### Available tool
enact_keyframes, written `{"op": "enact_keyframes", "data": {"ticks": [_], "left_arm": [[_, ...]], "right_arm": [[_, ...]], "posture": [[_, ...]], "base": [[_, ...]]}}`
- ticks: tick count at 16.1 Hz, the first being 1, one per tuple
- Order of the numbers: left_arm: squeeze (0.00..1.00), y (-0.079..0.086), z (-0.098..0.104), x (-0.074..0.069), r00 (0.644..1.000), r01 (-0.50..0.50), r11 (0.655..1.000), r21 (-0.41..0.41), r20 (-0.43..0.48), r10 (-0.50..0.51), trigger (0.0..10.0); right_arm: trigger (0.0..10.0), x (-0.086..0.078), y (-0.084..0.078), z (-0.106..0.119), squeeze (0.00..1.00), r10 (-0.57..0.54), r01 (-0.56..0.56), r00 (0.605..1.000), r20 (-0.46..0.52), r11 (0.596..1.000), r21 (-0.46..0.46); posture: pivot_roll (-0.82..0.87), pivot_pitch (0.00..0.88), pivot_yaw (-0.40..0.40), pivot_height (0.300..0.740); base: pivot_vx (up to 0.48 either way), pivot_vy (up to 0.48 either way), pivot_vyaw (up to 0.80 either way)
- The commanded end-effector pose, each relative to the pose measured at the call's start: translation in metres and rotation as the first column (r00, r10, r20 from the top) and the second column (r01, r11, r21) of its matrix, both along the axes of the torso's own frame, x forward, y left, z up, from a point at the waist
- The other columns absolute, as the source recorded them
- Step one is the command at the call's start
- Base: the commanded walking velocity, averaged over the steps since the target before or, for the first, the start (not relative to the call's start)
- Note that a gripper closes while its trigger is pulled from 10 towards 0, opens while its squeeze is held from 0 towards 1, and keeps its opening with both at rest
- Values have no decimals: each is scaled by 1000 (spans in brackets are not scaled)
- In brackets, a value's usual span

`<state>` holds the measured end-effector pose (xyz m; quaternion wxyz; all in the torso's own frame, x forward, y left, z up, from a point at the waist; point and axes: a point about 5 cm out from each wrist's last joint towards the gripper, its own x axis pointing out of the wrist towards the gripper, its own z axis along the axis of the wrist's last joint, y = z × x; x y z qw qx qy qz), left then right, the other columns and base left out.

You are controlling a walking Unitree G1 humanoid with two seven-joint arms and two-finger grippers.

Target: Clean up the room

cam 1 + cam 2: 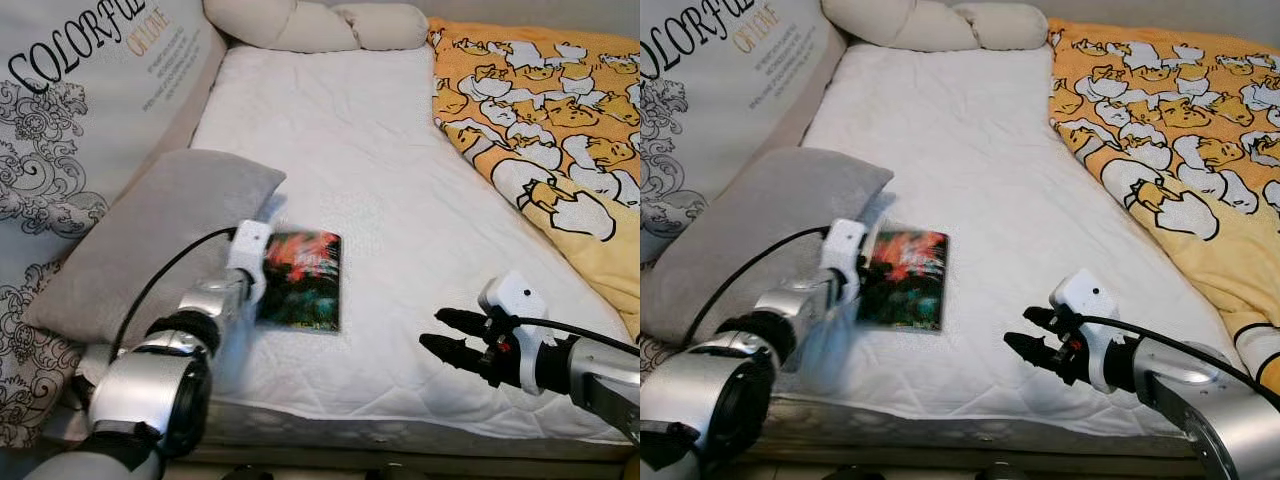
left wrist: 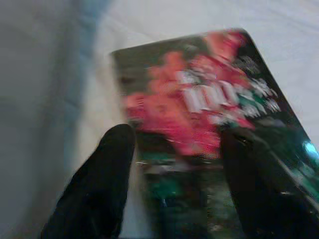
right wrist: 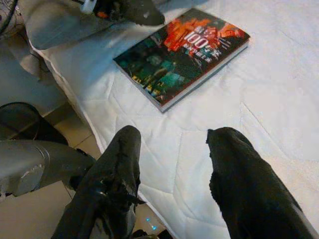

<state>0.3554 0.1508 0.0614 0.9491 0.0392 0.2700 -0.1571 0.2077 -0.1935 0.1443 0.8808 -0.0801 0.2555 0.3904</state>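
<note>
- Book point(image 1: 302, 279) lies flat on the white mattress point(image 1: 400, 200), near the front edge, toward the front left corner, just beside the grey pillow point(image 1: 150, 240). I take it as the thing I'm tidying.
- Left gripper point(image 2: 172, 149) is at the book's left side, fingers spread with nothing held; one finger point(image 2: 107, 169) looks over bare sheet, the other over the cover. Wrist view is blurred, so I can't tell whether it's touching the cover.
- Risk: the book is flat with no lip showing. If I close from here, the fingers probably just skate over the glossy cover or pinch sheet instead of book.
- Risk: pushing down into the soft mattress sinks the book, and the edge gets harder to reach.
- Risk: a shove from the left slides it right or toward the front edge; it's close enough that it could drop off to the floor.
- Risk: the left arm's cable point(image 1: 165, 275) runs over the pillow, so it could snag or drag it.
- Right gripper point(image 3: 172, 164) hangs over the front edge right of the book, well apart from it, fingers parted and empty. If I bring it in to brace, the two grippers could collide over the book.
- Yellow duck blanket point(image 1: 540, 120) covers the right edge, long cushion point(image 1: 310, 25) lies along the back edge; neither is in the way.
</note>
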Motion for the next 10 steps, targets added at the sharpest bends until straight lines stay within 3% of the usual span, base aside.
{"op": "enact_keyframes", "data": {"ticks": [1, 3, 6, 7, 8, 9, 10], "left_arm": [[0, 5, 5, 3, 998, -8, 999, 32, 58, 6, 10000], [0, 10, 13, 7, 991, -6, 999, 51, 137, -1, 10000], [0, -8, 37, 16, 961, 121, 986, -113, 262, -87, 10000], [0, -16, 47, 18, 951, 151, 963, -221, 297, -81, 10000], [545, -20, 52, 17, 940, 169, 943, -288, 334, -66, 10000], [1000, -19, 53, 13, 934, 157, 935, -318, 354, -37, 10000], [1000, -20, 53, 6, 935, 127, 927, -353, 354, 7, 10000]], "right_arm": [[10000, 3, 0, -1, 0, -5, 5, 1000, 10, 1000, -8], [10000, 6, 1, -6, 0, -26, 26, 999, 20, 1000, -11], [10000, 25, -3, -18, 0, -212, 212, 976, 54, 977, 5], [10000, 35, -2, -20, 0, -283, 281, 956, 83, 959, 37], [10000, 41, 1, -21, 1000, -316, 310, 942, 110, 948, 68], [10000, 47, 5, -22, 1000, -347, 339, 927, 142, 937, 82], [10000, 52, 6, -23, 1000, -373, 365, 909, 186, 928, 77]], "posture": [[-330, 26, 10, 740], [-306, 5, 3, 740], [-218, 0, 1, 740], [-189, 0, 16, 740], [-174, 0, 29, 740], [-162, 0, 46, 740], [-151, 0, 54, 740]], "base": [[0, 0, 0], [0, 0, 0], [0, 0, 0], [0, 0, 0], [0, 0, 0], [0, 0, 0], [0, 0, 0]]}}
